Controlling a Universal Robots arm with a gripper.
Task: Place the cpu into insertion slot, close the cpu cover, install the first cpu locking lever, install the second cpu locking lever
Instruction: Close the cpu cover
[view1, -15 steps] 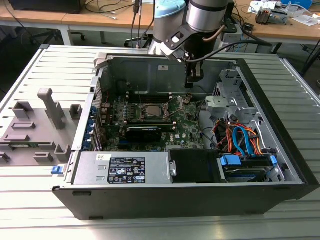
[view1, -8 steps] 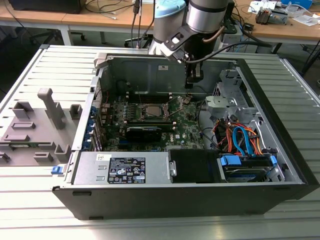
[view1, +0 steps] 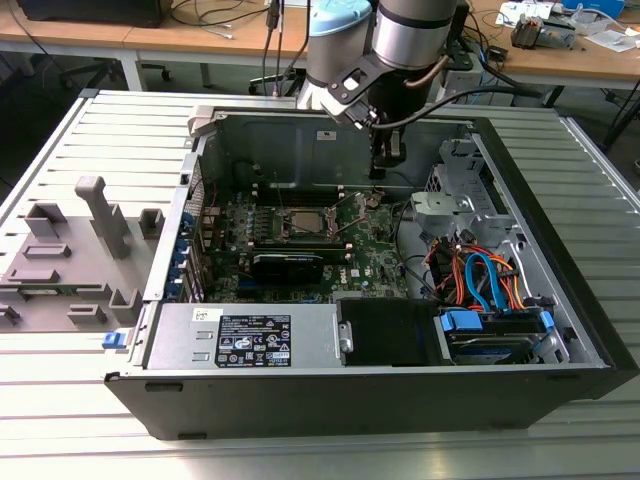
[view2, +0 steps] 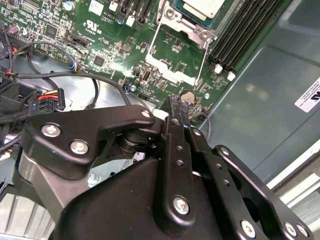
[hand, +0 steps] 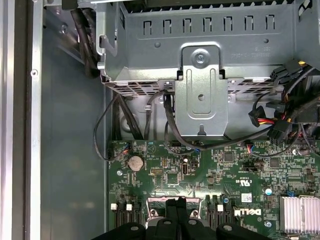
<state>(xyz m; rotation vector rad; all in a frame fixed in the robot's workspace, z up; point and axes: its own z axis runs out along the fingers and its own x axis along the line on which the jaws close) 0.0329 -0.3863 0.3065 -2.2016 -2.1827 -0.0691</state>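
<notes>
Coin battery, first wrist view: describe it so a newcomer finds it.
Find the green circuit board in the grey metal computer case. Near the board's corner sits a round silvery coin battery, the only shiny disc among small dark chips.

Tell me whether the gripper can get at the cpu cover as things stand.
Probably yes. The open cpu cover lies just ahead of the gripper, with only low parts of the circuit board between; the cables sit off to one side.
</notes>
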